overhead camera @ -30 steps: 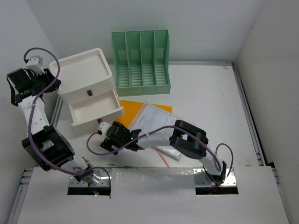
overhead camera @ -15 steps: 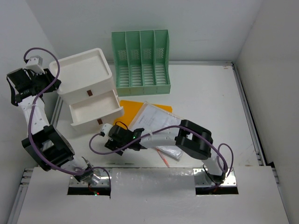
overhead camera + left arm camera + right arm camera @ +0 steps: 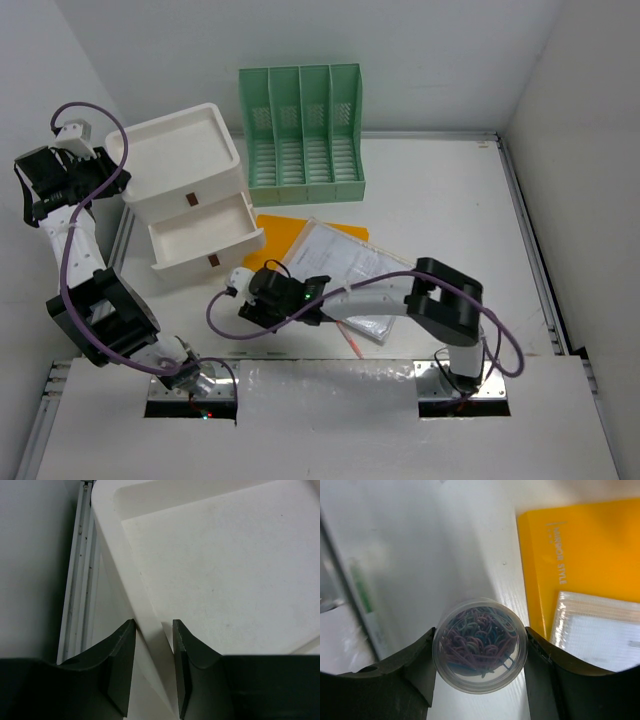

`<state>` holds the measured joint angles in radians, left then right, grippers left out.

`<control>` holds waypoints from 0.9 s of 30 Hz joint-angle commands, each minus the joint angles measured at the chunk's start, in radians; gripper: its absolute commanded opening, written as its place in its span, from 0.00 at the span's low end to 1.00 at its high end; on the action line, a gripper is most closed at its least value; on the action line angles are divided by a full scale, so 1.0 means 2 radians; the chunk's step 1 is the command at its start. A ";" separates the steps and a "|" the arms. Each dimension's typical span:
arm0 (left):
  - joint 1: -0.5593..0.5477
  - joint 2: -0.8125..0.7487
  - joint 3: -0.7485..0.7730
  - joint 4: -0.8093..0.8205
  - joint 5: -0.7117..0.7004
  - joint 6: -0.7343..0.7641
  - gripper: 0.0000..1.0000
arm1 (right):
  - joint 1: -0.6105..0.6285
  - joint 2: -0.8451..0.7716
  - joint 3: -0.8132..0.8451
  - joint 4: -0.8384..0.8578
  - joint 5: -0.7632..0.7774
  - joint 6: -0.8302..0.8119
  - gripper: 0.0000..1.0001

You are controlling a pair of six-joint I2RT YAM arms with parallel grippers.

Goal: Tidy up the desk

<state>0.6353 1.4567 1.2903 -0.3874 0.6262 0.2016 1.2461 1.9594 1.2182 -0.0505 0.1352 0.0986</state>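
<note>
The desk (image 3: 440, 210) is a white tabletop with silver rails. My right gripper (image 3: 248, 300) is low over its front left part. In the right wrist view it (image 3: 479, 647) is shut on a clear round tub of coloured paper clips (image 3: 480, 645), with a finger on each side. My left gripper (image 3: 112, 158) is at the top left corner of the white drawer box (image 3: 180, 150). In the left wrist view its jaws (image 3: 153, 647) are closed on the box's rim (image 3: 145, 615).
The box's lower drawer (image 3: 200, 240) is pulled open. A green file organizer (image 3: 303, 135) stands at the back. A yellow folder (image 3: 285, 235) lies under sleeved papers (image 3: 335, 260), and shows in the right wrist view (image 3: 585, 545). A red pen (image 3: 352, 340) lies near the front edge.
My right gripper has moved a little right and toward the front with the paper clip tub, and its elbow has swung right. The left arm has not moved.
</note>
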 commanded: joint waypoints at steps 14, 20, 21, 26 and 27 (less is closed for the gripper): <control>-0.002 0.006 -0.024 -0.098 0.054 0.001 0.22 | -0.065 0.040 0.316 -0.027 0.080 -0.053 0.00; -0.002 0.007 -0.027 -0.095 0.059 0.004 0.22 | -0.092 0.131 0.386 -0.013 0.090 -0.025 0.00; -0.002 0.008 -0.027 -0.095 0.060 0.003 0.22 | -0.095 0.144 0.387 -0.005 0.092 -0.026 0.00; -0.002 0.009 -0.027 -0.093 0.062 0.003 0.22 | -0.116 0.188 0.425 -0.015 0.063 0.004 0.06; -0.002 0.009 -0.027 -0.092 0.060 0.003 0.22 | -0.116 0.193 0.431 -0.018 0.062 0.004 0.20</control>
<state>0.6369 1.4570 1.2850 -0.3790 0.6418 0.1982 1.0145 2.3524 1.9926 -0.0929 0.2710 0.0612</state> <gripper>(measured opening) 0.302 0.581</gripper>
